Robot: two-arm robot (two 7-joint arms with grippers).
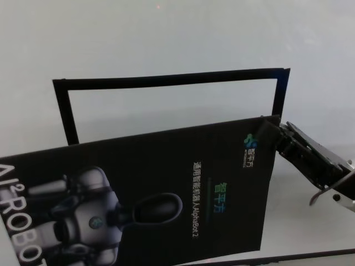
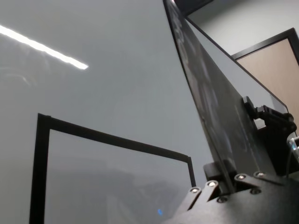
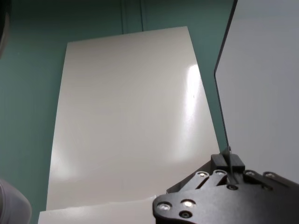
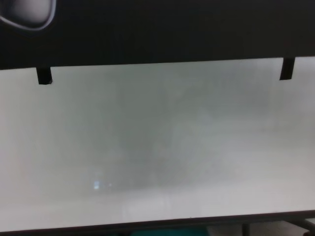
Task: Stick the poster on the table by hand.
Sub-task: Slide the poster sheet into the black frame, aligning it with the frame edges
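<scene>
Poster [image 1: 166,194]: glossy black, printed with grey-white robot figure and white lettering. Counter [image 1: 166,39]: plain glossy white. Frame strips [image 1: 166,81]: black. Right pincer [image 1: 277,136]: black.

Lighting: even, diffuse, fairly bright overhead light. The surface [image 1: 166,39] reads pale grey-white with a soft shadow under the raised poster [image 1: 166,188].
Glare: a bright streak of ceiling light reflected on the surface in the left wrist view; glossy patches on the pale sheet [image 3: 131,116] in the right wrist view.
Focus: chest view hazy throughout; head view mildly soft.
</scene>
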